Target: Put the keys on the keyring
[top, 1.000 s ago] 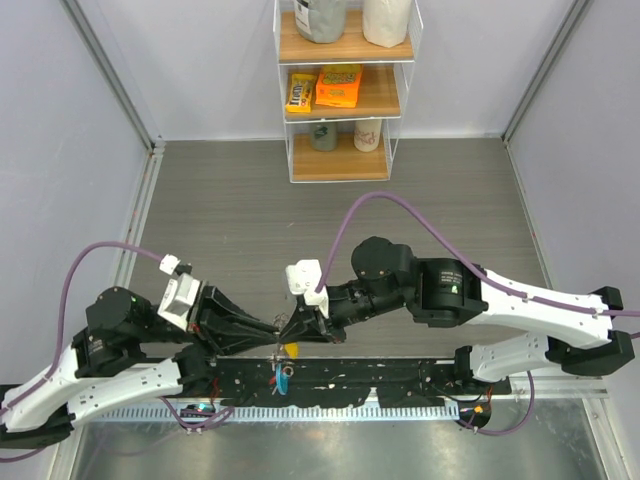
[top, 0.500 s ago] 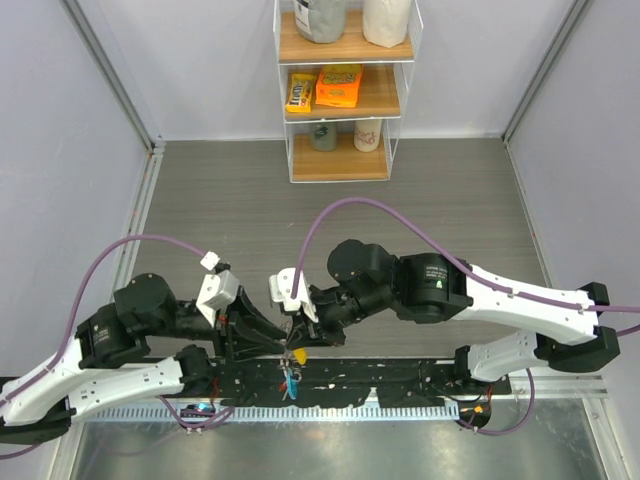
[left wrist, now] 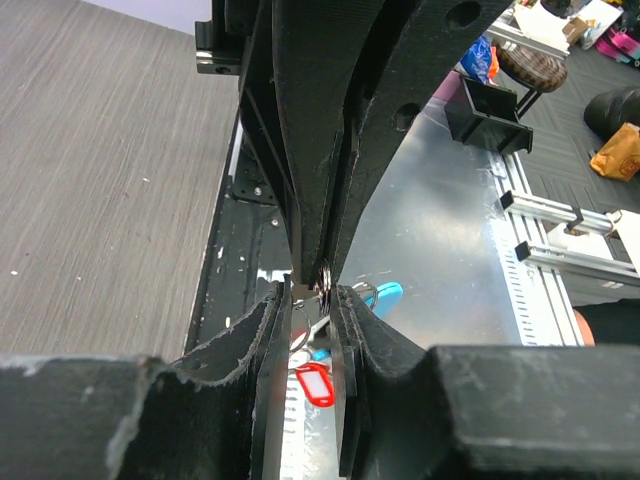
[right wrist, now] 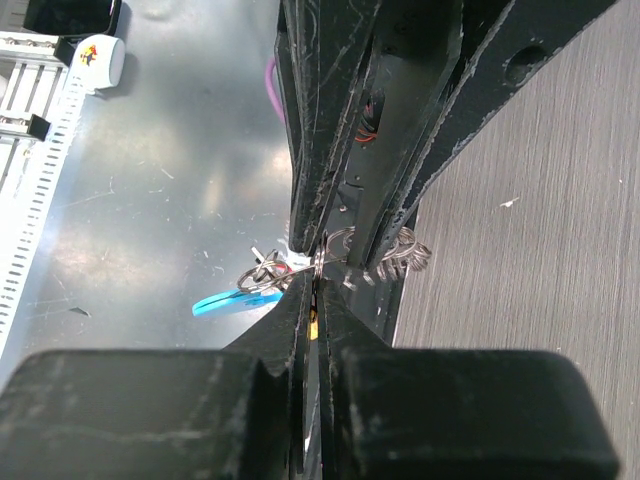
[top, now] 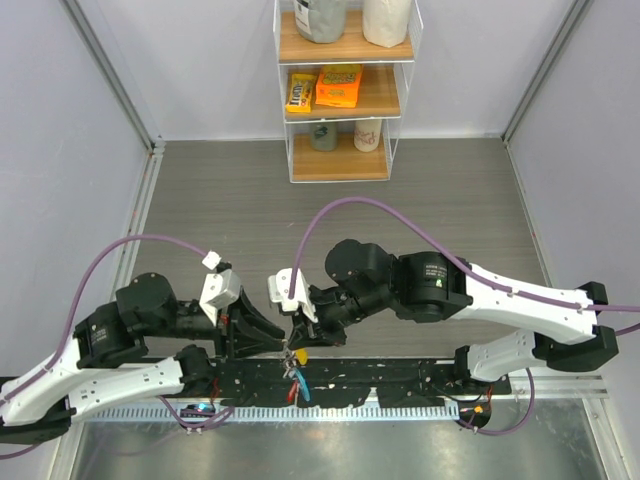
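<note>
Nearest in: slightly open around the wire of the keyring (right wrist: 345, 240) with the left fingers (left wrist: 255, 340), meeting the right fingers (right wrist: 285, 325) tip to tip. Squeezed almost flat on the right side, with only a yellow sliver in the slit, probably the yellow key (right wrist: 314, 322). Too little showing to be sure, and no telling which way its long axis runs.

Just past the right tips and slightly to one side: two or three silvery loops of the ring, hugging the left fingers' ends. So, touching or all but touching. No reach left to close, only alignment.

Hanging below both sets of tips: a red tag (left wrist: 313, 385), a blue tag (left wrist: 385, 293) and a small knot of other keys (right wrist: 262, 275), trailing off the ring. Cannot tell whether resting on anything or swinging free.

Farther out, beyond the left fingers: grey bench (left wrist: 90, 150).

Judging from this, everything turns on lining the key's hole up with the wire's free end. Right arm for the threading, since already gripping the key; left arm for holding the ring steady. Likely trouble: a slip of the thin wire, or the dangling bunch fouling the gap.
</note>
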Tool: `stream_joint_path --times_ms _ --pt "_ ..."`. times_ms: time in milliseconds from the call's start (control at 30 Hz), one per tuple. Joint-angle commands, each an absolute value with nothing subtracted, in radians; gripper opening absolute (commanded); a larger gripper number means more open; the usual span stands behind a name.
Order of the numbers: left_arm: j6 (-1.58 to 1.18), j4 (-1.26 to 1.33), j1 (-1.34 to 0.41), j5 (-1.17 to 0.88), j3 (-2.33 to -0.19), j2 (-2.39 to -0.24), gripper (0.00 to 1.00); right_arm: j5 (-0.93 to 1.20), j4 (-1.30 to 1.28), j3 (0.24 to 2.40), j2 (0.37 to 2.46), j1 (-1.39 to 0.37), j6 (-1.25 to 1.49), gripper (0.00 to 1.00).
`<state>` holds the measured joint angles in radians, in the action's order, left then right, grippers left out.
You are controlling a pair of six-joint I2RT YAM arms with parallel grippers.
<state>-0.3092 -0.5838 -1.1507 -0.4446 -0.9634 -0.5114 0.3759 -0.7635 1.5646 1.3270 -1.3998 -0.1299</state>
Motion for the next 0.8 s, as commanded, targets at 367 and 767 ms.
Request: stream_joint_path --times_ms 367,767 --pt "-0.295 -0.615 -1.151 -0.436 -1.006 -0.555 0.12 0.374 -0.724 1.66 1.354 -1.411 -0.143 0.06" --pt "-0.279 -0.558 -1.15 -0.402 -0.993 -0.522 0.0 0.379 -0.651 1.588 1.292 -1.413 -0.129 0.24"
